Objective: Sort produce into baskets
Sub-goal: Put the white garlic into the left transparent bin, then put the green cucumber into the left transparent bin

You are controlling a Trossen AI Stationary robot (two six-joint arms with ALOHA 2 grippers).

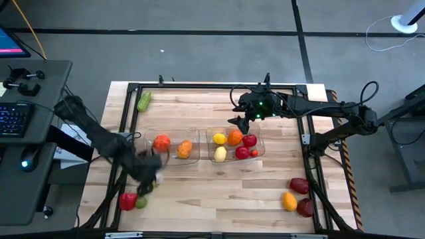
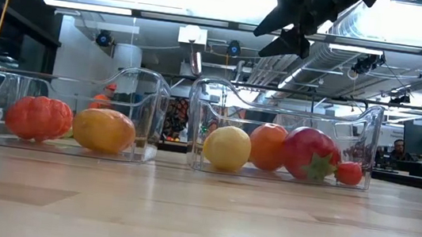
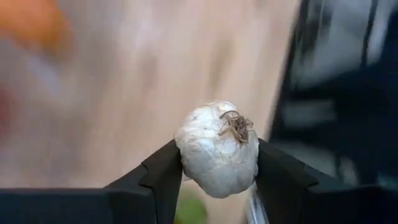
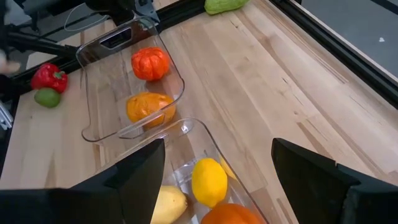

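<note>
From above, my left gripper [image 1: 150,174] moves high over the table's near-left part, just beside the left basket [image 1: 174,157], which holds a red-orange ribbed piece [image 1: 161,142] and an orange piece [image 1: 184,149]. A red pepper [image 1: 127,200] and a green piece [image 1: 141,202] lie close in front of it. My right gripper [image 1: 238,114] hovers at the far edge of the right basket [image 1: 260,151], which holds yellow, orange and red produce. A green vegetable [image 1: 144,101] lies alone near the far-left corner; two maroon pieces and a yellow-orange one lie at the near right.

At table height, both clear baskets stand side by side, and my right gripper [image 2: 282,32] hangs above the right one.

Through my left wrist camera, my fingers [image 3: 163,175] pinch a white garlic bulb [image 3: 217,148] from both sides, its root tuft facing the camera.

Through my right wrist camera, my fingers [image 4: 134,177] stand spread apart with nothing between them, above the right basket's yellow lemon [image 4: 209,180].
</note>
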